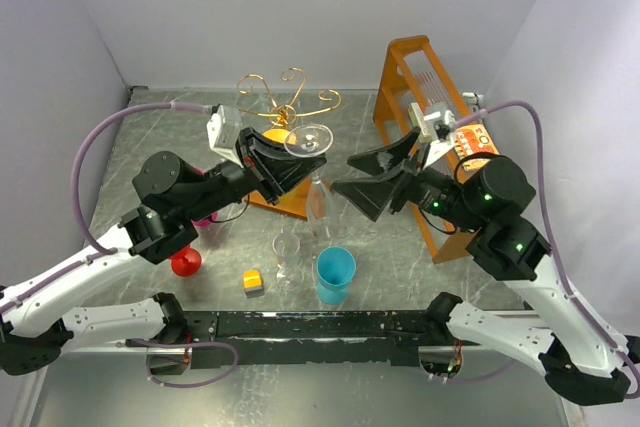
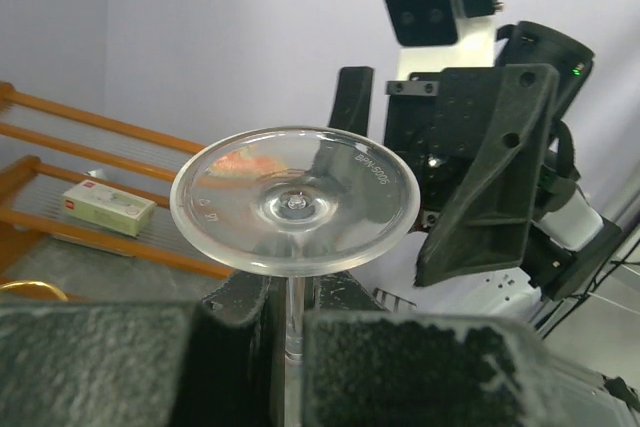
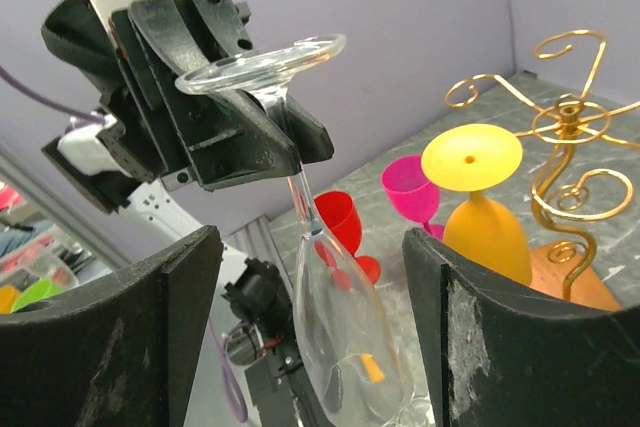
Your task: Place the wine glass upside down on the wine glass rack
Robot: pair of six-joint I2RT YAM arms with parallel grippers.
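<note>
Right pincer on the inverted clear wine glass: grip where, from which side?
Grip the wine glass by its bowl, level, from the right arm's side. The bowl hangs exposed below the left pincer, which holds the stem; the foot is a flat disc on top.

The right gripper (image 3: 310,247) stands with its two dark fingers (image 3: 140,317) spread wide, both still short of a clear wine glass (image 3: 340,327) and touching neither side of it. The glass hangs upside down and tilted, foot at the top, bowl low. The left gripper (image 3: 270,127) pinches its stem just under the foot. Behind, on the grey table (image 3: 500,97), are a red goblet (image 3: 340,222) and a pink goblet (image 3: 410,187). A yellow glass (image 3: 485,232) sits upturned beside the gold wire rack (image 3: 565,127) on its wooden base (image 3: 575,287).
</note>
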